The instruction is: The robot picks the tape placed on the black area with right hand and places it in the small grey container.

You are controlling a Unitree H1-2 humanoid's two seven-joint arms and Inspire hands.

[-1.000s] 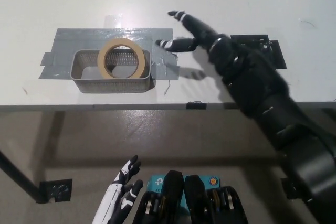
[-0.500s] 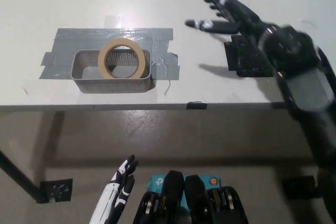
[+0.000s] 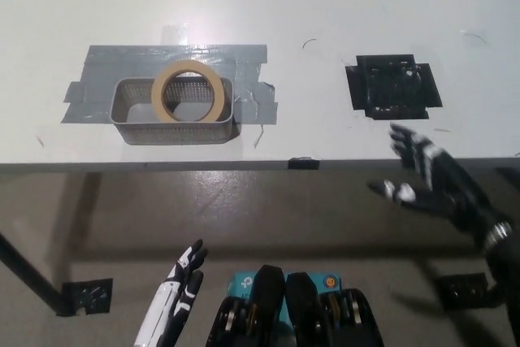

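Resting in the small grey mesh container [image 3: 174, 110], the beige tape roll [image 3: 189, 91] looked delivered, leaving the black taped area [image 3: 394, 87] bare, black right hand [image 3: 431, 180] and white left hand [image 3: 175, 302] both open, empty.

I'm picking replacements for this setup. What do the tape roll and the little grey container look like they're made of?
Tape roll: probably paper masking tape, matte beige. Grey container: seemingly plastic or metal mesh, its walls finely perforated; which one is unclear.

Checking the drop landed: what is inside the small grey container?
The tape leans tilted in the grey container, its upper edge above the rim. The floor under it is hidden.
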